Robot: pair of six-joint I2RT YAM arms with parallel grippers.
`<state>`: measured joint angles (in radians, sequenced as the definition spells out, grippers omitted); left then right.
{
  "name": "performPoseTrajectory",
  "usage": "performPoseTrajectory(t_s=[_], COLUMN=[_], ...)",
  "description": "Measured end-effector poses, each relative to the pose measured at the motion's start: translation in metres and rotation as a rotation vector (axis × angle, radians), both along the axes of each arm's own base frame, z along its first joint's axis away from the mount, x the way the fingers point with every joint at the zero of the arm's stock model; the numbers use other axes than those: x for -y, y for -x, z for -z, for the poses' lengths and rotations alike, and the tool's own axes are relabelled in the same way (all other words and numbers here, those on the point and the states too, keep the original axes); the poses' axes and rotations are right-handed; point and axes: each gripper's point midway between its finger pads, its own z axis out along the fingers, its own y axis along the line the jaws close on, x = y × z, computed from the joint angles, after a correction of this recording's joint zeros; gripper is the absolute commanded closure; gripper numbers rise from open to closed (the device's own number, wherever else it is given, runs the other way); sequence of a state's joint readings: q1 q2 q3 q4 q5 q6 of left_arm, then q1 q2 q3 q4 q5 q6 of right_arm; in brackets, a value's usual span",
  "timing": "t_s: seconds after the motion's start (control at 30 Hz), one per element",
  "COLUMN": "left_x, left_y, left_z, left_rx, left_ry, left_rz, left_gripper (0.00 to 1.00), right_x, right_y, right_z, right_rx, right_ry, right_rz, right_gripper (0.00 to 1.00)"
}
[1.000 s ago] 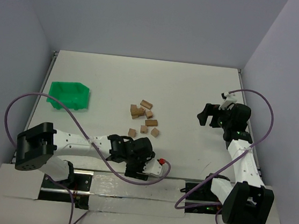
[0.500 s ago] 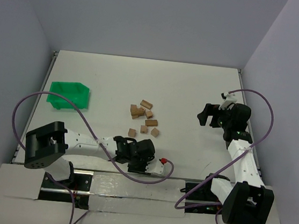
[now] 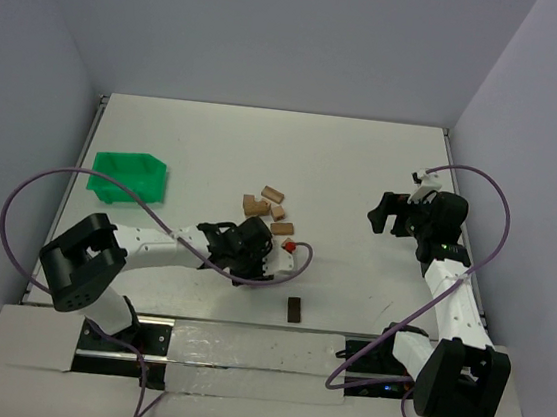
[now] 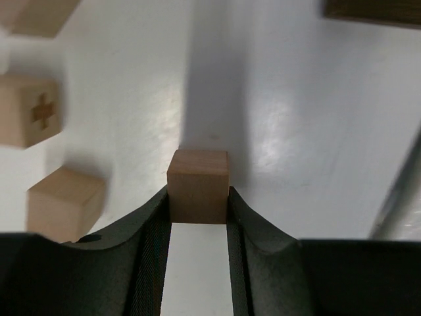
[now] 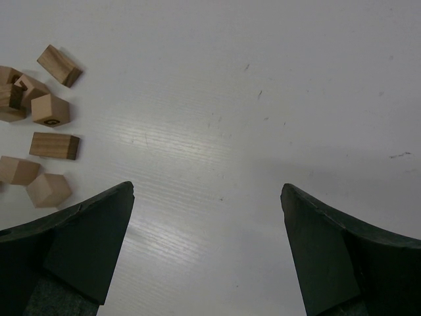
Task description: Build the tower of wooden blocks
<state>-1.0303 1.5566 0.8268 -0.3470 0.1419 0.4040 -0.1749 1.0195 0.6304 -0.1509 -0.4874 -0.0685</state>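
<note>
My left gripper (image 4: 197, 192) is shut on one light-tan wood block (image 4: 197, 176), pinched at the fingertips just over the white table. Loose wood blocks lie to its left, one marked with a cross (image 4: 27, 118) and a plain cube (image 4: 66, 203). From above, the left gripper (image 3: 257, 249) sits at the near edge of the scattered wood blocks (image 3: 273, 195). My right gripper (image 5: 207, 189) hangs open over bare table with nothing between its fingers, and it is at the right (image 3: 385, 214) in the top view. Several wood blocks (image 5: 54, 145) lie to its left. No tower shows in any view.
A green bin (image 3: 129, 176) stands at the left of the table. A dark brown block (image 3: 294, 309) lies alone near the front edge, and it also shows as a dark block (image 4: 375, 9) in the left wrist view. Purple cables loop beside both arms.
My left arm has swung from the front edge back to the block cluster. The dark block now lies uncovered where the gripper was. The right arm has not moved.
</note>
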Motion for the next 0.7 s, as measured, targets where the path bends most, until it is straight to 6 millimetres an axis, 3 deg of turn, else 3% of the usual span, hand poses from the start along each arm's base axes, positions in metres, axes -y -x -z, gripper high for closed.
performPoseTrajectory(t_s=[0.17, 0.3, 0.53, 0.7], left_x=[-0.015, -0.014, -0.016, -0.01], left_y=[-0.029, -0.051, -0.111, -0.13], left_z=[0.002, 0.002, 0.0, -0.001], left_rx=[0.014, 0.039, 0.088, 0.106], left_ry=[-0.008, 0.001, 0.017, 0.019], left_rz=[-0.072, -0.082, -0.12, -0.105], left_gripper=[0.97, 0.98, 0.97, 0.96], right_x=[0.0, 0.0, 0.0, 0.001], right_y=[0.0, 0.0, 0.0, 0.0], right_z=[0.0, 0.0, 0.0, 0.0], right_rx=[0.0, 0.0, 0.0, 0.0], right_ry=[0.0, 0.0, 0.003, 0.003], right_rz=[0.0, 0.0, -0.001, -0.001], right_gripper=[0.0, 0.0, 0.0, 0.0])
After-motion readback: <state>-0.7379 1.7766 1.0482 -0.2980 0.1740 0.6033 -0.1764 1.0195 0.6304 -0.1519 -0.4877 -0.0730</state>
